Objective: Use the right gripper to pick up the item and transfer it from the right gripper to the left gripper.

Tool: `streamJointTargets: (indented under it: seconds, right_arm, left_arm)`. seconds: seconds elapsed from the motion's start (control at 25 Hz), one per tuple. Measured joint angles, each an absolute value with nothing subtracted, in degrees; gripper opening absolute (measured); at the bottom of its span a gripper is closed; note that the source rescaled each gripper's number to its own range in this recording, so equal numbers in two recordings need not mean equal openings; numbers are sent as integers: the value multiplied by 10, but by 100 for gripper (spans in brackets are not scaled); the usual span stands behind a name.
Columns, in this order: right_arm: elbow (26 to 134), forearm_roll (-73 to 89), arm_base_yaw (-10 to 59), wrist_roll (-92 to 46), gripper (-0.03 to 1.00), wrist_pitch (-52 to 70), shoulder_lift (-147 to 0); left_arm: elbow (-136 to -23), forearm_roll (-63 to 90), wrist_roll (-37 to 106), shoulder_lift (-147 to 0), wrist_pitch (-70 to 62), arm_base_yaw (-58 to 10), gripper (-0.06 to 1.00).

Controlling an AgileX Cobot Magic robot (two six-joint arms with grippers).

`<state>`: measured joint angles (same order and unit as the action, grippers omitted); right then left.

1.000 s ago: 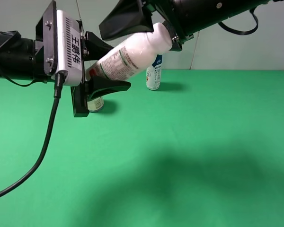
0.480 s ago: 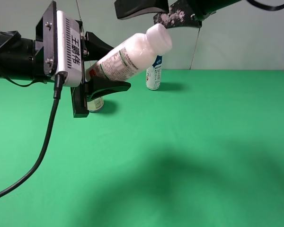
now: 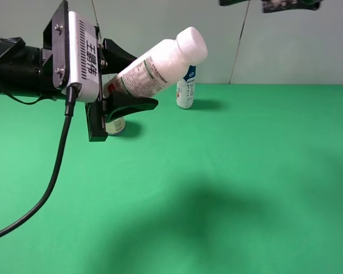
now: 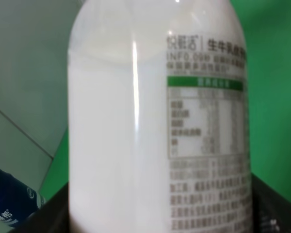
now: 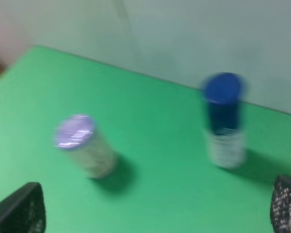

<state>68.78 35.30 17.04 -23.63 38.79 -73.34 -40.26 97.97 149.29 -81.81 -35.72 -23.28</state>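
Now my left gripper (image 3: pixel 134 80) is clamped round the lower end of the bottle (image 3: pixel 160 65), which tilts cap-up above the table (image 3: pixel 246 171). My right gripper (image 3: pixel 256 3) hangs wide open, empty, well clear. Best to grip firmly and move slowly.

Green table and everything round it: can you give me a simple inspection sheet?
Surface: green table, shadowed in front.
Job's things: white bottle tilted in the air, cap upward.
Clutter: blue-capped bottle and purple-lidded can, upright at the back, apart.
Grippers: left gripper shut on the white bottle's lower end; right gripper open, empty, high up.
Cables: thick black cable hangs below the left gripper.
Surroundings: plain pale wall.
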Motion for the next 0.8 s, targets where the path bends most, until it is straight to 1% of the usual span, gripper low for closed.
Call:
streamJointTargets:
  seconds: [0.24,0.4,0.52,0.8]
  right_arm:
    - [672,98,155,-50,100,386,-671]
    - [616,-25,155,61,100,388,-595]
    - [558,-51,155,97,100,399,-525]
    - [419,-57,155,125,100,432,-344]
  left_arm:
    - [-403,980,1490,-818,-357,-233,0]
    - [-403,980,1489,-818,-357,-233,0]
    - [-403,980,1489,-818,-357,-233,0]
    - [-403,980,1487,-818,-357,-233,0]
